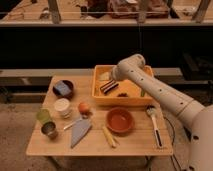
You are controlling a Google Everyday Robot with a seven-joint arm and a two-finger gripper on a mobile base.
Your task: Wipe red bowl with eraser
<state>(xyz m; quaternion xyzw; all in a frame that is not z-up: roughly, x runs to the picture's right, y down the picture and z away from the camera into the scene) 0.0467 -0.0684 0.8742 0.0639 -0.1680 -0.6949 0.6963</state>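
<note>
The red bowl (120, 120) sits upright on the wooden table (135, 145), just in front of the yellow tray (127, 99). The eraser (108, 87), a black block with light stripes, lies tilted inside the tray at its left side. My gripper (113, 79) reaches down toward the tray from the white arm's bend (131, 67) and sits well above the eraser's upper end. It does not touch the eraser.
A dark bowl with a blue block (63, 88) stands at the back left. A white cup (62, 106), an orange (84, 107), a green cup (43, 116), a metal cup (49, 130) and a grey scraper (80, 131) fill the left. A long-handled brush (154, 124) lies right of the red bowl.
</note>
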